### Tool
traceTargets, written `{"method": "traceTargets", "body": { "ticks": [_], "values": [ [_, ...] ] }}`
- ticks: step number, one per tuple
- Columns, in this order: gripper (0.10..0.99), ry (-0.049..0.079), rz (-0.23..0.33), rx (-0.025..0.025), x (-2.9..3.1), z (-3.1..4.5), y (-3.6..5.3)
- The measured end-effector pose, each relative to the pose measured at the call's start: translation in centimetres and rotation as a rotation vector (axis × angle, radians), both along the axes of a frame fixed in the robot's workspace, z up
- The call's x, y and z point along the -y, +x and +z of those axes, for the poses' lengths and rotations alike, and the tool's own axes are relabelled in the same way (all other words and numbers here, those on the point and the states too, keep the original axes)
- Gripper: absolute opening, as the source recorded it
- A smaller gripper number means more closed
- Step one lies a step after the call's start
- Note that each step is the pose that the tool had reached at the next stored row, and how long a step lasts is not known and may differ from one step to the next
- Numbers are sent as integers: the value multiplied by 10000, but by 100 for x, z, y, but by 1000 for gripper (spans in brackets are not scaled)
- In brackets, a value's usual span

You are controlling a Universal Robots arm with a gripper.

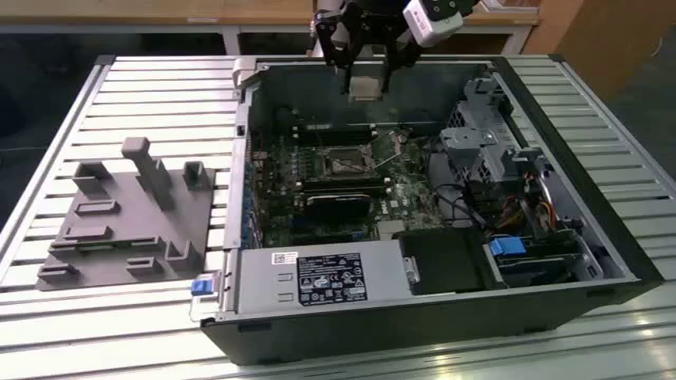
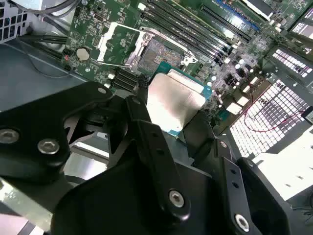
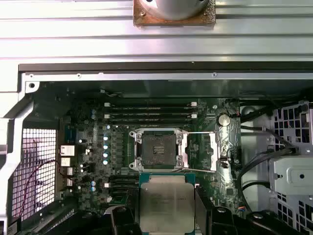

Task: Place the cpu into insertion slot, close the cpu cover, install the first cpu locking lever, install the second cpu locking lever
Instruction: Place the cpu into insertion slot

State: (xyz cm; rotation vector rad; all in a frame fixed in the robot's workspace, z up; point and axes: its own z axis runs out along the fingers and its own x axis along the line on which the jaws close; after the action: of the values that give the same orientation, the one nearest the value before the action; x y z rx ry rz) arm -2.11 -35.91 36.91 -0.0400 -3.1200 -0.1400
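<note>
The gripper (image 1: 366, 89) clamped the chip (image 3: 166, 203) flat; the open socket (image 3: 157, 149) lay below, just ahead of it.

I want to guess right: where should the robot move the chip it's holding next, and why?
Probably ease the cpu down toward the insertion slot: the gripper holds it high above the motherboard, and the slot looks open and empty.

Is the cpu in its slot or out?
Out. The gripper holds the cpu above the motherboard; the insertion slot is empty.
</note>
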Motion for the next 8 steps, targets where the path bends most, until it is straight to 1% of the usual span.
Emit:
{"method": "traceTargets", "body": {
  "ticks": [8],
  "values": [
    [537, 0, -44, 0, 0, 0, 0]
  ]
}}
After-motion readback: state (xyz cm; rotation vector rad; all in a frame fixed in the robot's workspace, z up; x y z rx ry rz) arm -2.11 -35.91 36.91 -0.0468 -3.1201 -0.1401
